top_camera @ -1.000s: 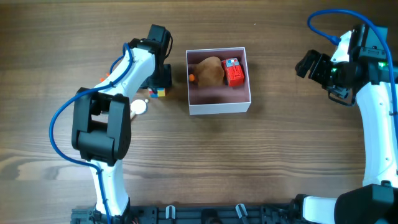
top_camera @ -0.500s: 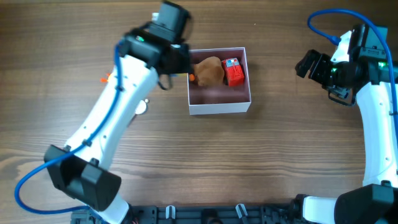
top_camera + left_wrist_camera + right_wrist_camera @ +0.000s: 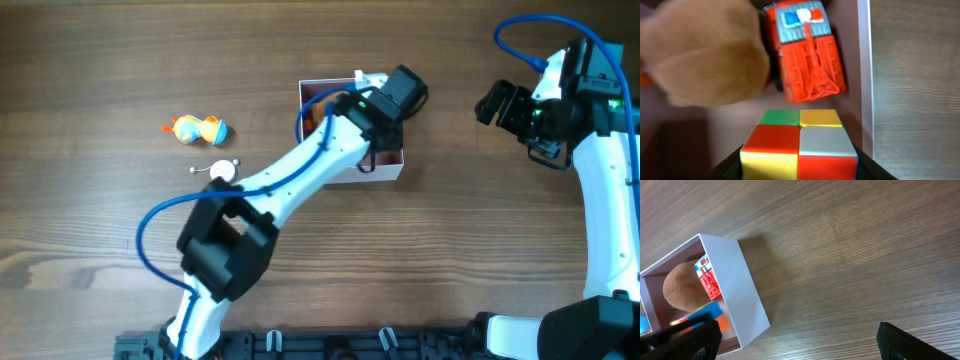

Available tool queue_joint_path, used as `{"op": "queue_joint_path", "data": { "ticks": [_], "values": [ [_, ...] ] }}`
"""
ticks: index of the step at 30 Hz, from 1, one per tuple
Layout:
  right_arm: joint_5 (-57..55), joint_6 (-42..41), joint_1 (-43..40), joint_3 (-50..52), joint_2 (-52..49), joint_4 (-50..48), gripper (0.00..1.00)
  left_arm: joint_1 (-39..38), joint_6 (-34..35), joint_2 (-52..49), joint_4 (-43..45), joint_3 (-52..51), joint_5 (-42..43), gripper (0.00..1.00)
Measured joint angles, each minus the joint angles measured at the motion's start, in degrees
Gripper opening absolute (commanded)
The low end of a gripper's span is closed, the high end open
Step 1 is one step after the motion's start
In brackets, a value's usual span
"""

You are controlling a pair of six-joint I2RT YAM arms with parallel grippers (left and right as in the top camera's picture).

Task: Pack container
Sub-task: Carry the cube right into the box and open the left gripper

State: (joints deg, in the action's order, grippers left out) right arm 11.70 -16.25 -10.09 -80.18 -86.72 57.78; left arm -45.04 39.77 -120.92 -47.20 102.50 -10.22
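Pinches cube (image 3: 799,147) in left claw (image 3: 799,169) over container (image 3: 863,60), near red truck (image 3: 807,60) and plush (image 3: 705,55); holds right claw (image 3: 799,330) spread above bench (image 3: 865,240).

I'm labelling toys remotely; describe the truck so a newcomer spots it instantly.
Find the white-walled, pink-lined container near the centre of the table. Inside, between its wall and the brown plush, lies the truck: the only bright red, ribbed toy, with a blue-and-red light bar on its grey roof.

- You have a matt, wood-grain tabletop (image 3: 865,240).
- Your container (image 3: 747,297) has thin, matt white walls that look like card.
- Plush toy (image 3: 700,55): fuzzy brown cloth.
- Truck (image 3: 807,60): ribbed red plastic.
- Cube (image 3: 800,142): smooth, glossy plastic tiles.
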Motion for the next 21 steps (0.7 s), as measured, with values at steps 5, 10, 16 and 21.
{"op": "queue_joint_path", "data": {
  "ticks": [5, 10, 16, 21],
  "values": [
    [0.0, 0.0, 0.0, 0.0, 0.0, 0.0, 1.0, -2.2, 0.1, -1.6, 0.0, 0.0, -0.9, 0.59],
    [0.0, 0.0, 0.0, 0.0, 0.0, 0.0, 1.0, -3.6, 0.5, -1.6, -0.1, 0.0, -1.6, 0.65],
    [0.0, 0.0, 0.0, 0.0, 0.0, 0.0, 1.0, -2.8, 0.3, -1.4, -3.0, 0.1, -2.2, 0.65],
    [0.0, 0.0, 0.0, 0.0, 0.0, 0.0, 1.0, 3.8, -4.4, 5.9, -14.3, 1.9, -4.1, 0.77]
  ]
}}
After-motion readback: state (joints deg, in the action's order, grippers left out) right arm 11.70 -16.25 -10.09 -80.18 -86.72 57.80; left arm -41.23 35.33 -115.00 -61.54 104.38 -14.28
